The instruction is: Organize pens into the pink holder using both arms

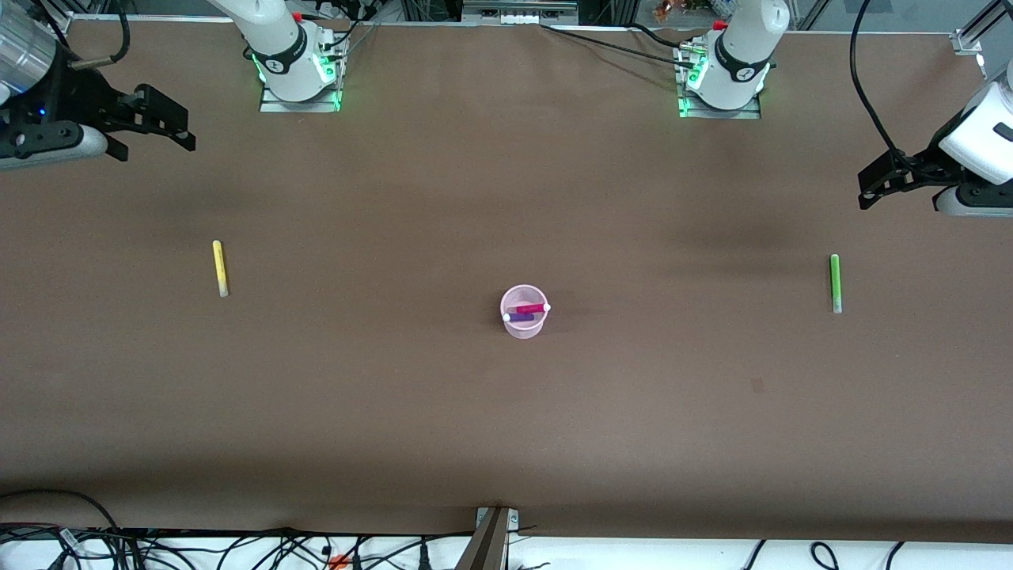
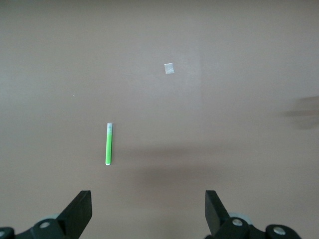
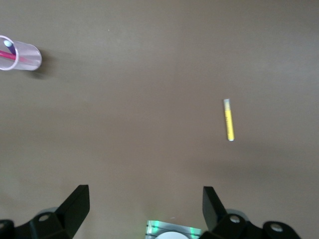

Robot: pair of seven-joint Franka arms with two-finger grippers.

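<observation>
Standing mid-worktop (image 1: 506, 443), the pink holder (image 1: 524, 312) contains the magenta pen (image 1: 532, 307) and purple pen (image 1: 521, 317). The green pen (image 1: 834, 283) lies toward the left arm's end, the yellow pen (image 1: 219, 267) toward the right arm's. Both the left hand (image 1: 869, 190) and right hand (image 1: 180, 131) hover with fingers spread, holding nothing.

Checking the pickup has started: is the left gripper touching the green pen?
Apart. The left wrist view shows bare table between the open left gripper and the green pen.
</observation>
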